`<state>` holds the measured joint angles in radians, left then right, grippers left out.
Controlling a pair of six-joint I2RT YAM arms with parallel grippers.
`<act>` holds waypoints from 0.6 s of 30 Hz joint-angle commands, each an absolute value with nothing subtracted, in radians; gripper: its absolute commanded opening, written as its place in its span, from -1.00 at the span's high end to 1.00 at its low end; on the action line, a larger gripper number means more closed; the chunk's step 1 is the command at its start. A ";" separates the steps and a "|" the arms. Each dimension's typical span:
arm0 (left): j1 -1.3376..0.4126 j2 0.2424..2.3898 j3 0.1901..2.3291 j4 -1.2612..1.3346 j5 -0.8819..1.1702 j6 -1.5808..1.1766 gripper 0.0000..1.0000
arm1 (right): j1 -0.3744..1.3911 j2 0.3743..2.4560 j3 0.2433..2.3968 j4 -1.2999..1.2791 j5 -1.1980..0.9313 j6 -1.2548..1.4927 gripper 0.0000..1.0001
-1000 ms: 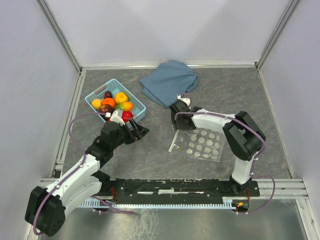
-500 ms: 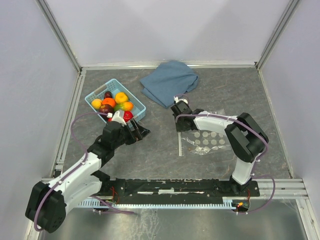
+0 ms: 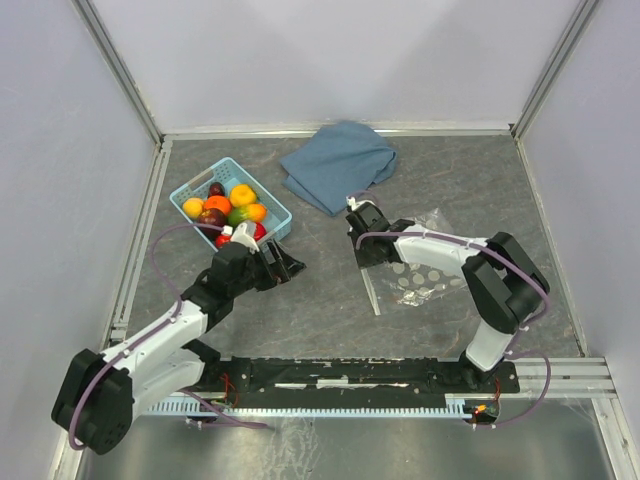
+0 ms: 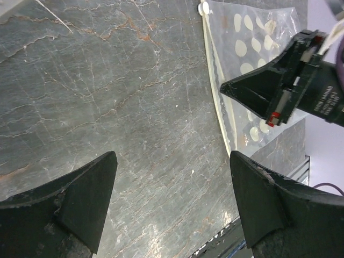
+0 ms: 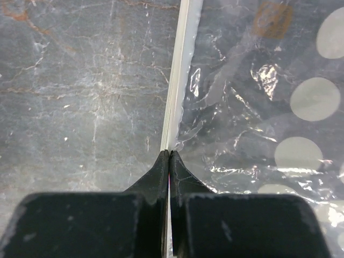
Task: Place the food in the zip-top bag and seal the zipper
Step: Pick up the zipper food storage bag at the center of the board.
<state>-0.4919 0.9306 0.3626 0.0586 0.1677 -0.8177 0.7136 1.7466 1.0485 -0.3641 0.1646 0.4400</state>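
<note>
Grey marbled surface (image 3: pixel 320 335): zip-top bag (image 3: pixel 428 272) lies centre right, its zipper (image 5: pixel 177 80) pinched by the right gripper (image 5: pixel 169 155). Left gripper (image 4: pixel 171 177) spread wide, empty. Food (image 3: pixel 228 208) fills the basket (image 3: pixel 264 188), upper left.

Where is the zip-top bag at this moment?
In the top view the zip-top bag lies right of centre, nearer than the blue cloth, its zipper edge pinched by the right gripper.
</note>
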 commanded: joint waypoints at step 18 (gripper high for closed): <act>-0.601 1.262 0.467 0.413 0.216 -0.940 -0.77 | 0.864 1.459 1.026 -0.425 0.249 0.304 0.97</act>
